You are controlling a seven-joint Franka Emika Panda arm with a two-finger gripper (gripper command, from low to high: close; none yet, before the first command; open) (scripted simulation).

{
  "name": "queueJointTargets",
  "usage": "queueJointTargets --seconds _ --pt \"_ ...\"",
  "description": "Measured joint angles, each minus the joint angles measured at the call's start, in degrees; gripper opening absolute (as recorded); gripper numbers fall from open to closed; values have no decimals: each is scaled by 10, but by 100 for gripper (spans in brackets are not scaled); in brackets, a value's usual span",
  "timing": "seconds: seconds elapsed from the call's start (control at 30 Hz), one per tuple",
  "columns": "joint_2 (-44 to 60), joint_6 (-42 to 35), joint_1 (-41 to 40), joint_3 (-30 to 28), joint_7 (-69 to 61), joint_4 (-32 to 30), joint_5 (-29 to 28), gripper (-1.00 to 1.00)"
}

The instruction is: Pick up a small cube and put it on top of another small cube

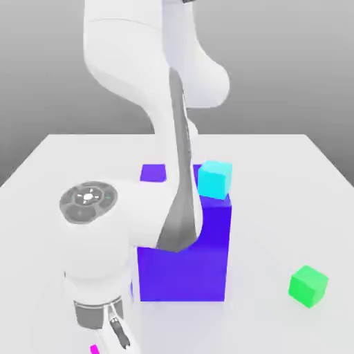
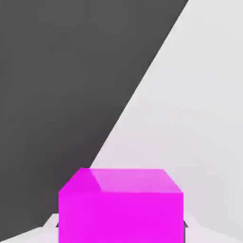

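Observation:
A magenta cube (image 2: 121, 209) fills the near part of the hand view, and a sliver of it (image 1: 94, 349) shows at the bottom edge of the exterior view. My gripper (image 1: 107, 346) is low over the table at the exterior view's lower left, with pale fingers (image 2: 52, 230) pressed against both sides of the magenta cube. A cyan cube (image 1: 215, 179) rests on top of a large blue block (image 1: 200, 263). A green cube (image 1: 308, 285) lies on the table at the exterior view's right.
The arm's white links (image 1: 138, 228) rise in front of the blue block and hide its left part. The white table's (image 1: 290, 207) edge runs close by the magenta cube in the hand view, with dark floor (image 2: 61, 71) beyond.

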Motion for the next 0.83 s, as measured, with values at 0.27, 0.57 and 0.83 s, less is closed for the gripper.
queueJointTargets --seconds 0.27,0.57,0.83 --pt "-126 -46 68 63 20 -60 -7 -100" --pt "-238 -62 239 212 89 -175 2 -100" --pt "-141 25 282 165 168 -178 -105 100"
